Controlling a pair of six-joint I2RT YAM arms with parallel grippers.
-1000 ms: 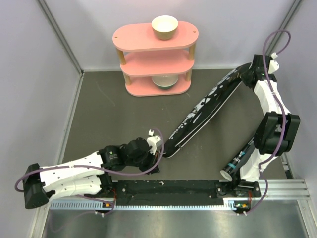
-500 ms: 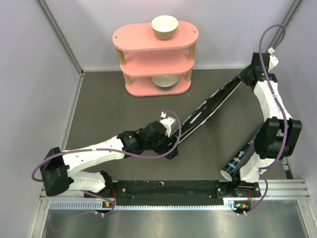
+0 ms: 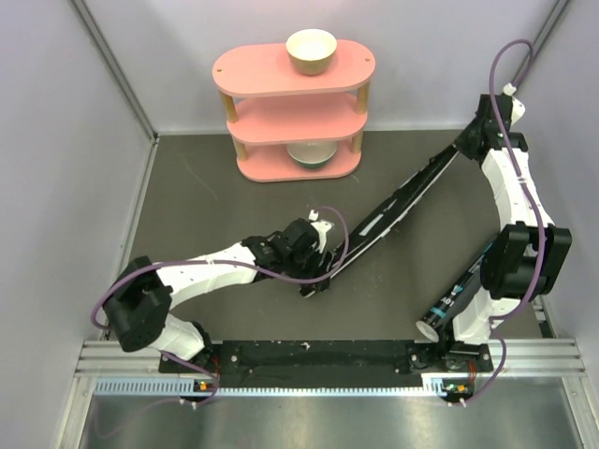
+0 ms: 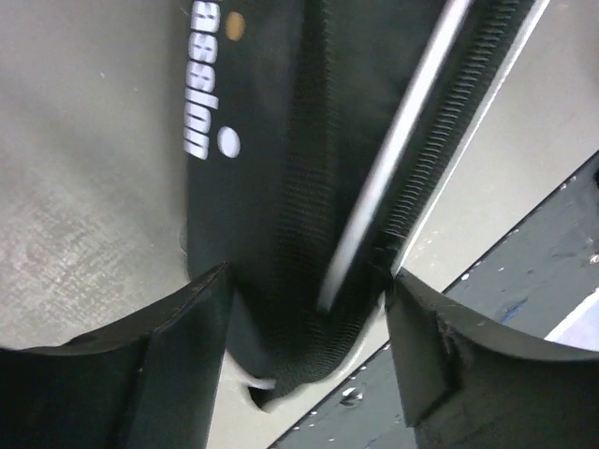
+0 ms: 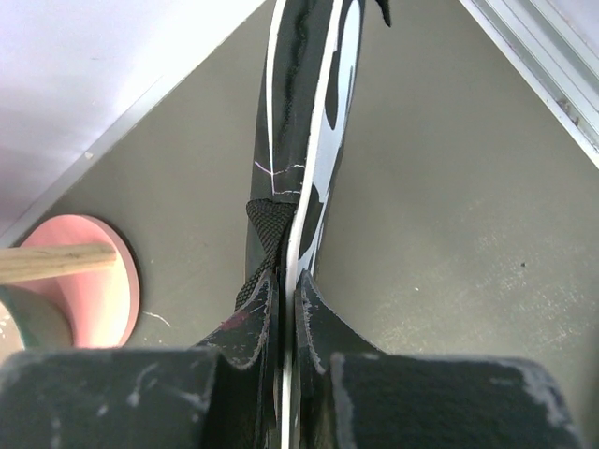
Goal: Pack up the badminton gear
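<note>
1. Black fabric, long and white-lettered, the bag (image 3: 393,210) slants diagonally over the grey table (image 3: 206,215), its far end held up, running from the far right to the centre.
2. The step in hand seems to be working the bag's near end. It would go best with the far end anchored and the left fingers (image 4: 178,327) squared on the toothed zip (image 4: 459,140) before closing, so that the fabric does not bunch.
3. At the far right, the right gripper (image 5: 284,285) is pinched tight on the bag's far end, its arm reaching far along the right side.
4. Astride the near end, the left gripper (image 4: 304,281) has its jaws spread wide and grips nothing. Its arm stretches low from the near left.
5. A black tube (image 3: 457,301) lies at the near right, outside the bag.
</note>
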